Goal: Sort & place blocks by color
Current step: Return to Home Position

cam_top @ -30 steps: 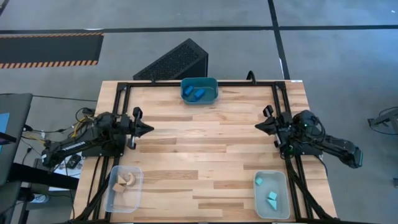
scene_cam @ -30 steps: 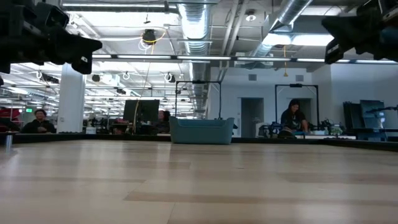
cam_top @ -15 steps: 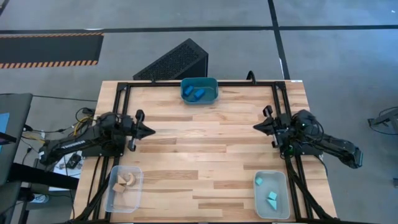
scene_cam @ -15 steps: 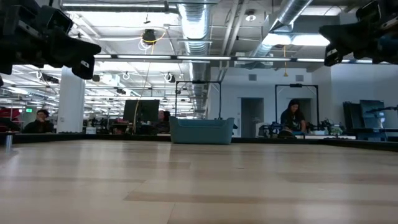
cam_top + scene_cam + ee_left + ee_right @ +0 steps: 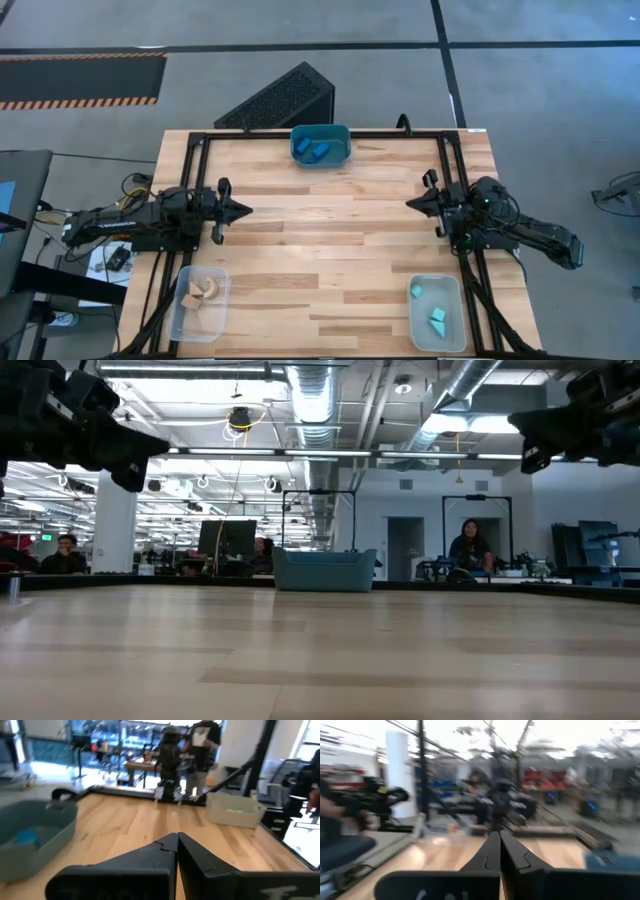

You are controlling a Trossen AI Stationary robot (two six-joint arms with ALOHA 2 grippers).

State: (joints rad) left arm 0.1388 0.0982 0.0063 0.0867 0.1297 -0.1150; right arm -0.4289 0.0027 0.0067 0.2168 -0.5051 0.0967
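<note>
All the blocks lie in bins. Two blue blocks (image 5: 312, 150) lie in the teal bin (image 5: 343, 145) at the far edge. Tan wood blocks (image 5: 197, 293) lie in the clear bin (image 5: 222, 300) at the near left. Three cyan blocks (image 5: 437, 318) lie in the clear bin (image 5: 455, 310) at the near right. My left gripper (image 5: 248, 211) (image 5: 177, 836) hovers shut over the table's left side, pointing right. My right gripper (image 5: 409, 203) (image 5: 494, 834) hovers shut over the right side, pointing left. Both are empty and raised off the table, as the low view shows.
A black frame (image 5: 300, 133) runs around the table's far, left and right edges. The wide middle of the wooden table top (image 5: 325, 235) lies between the two grippers. The low view shows the teal bin (image 5: 325, 570) at the far edge, with people seated in the room behind.
Both grippers have crept a little toward the table's middle, the left one toward the right and the right one toward the left. In the low view both have dipped slightly. Both stay shut. No block or bin has moved.
</note>
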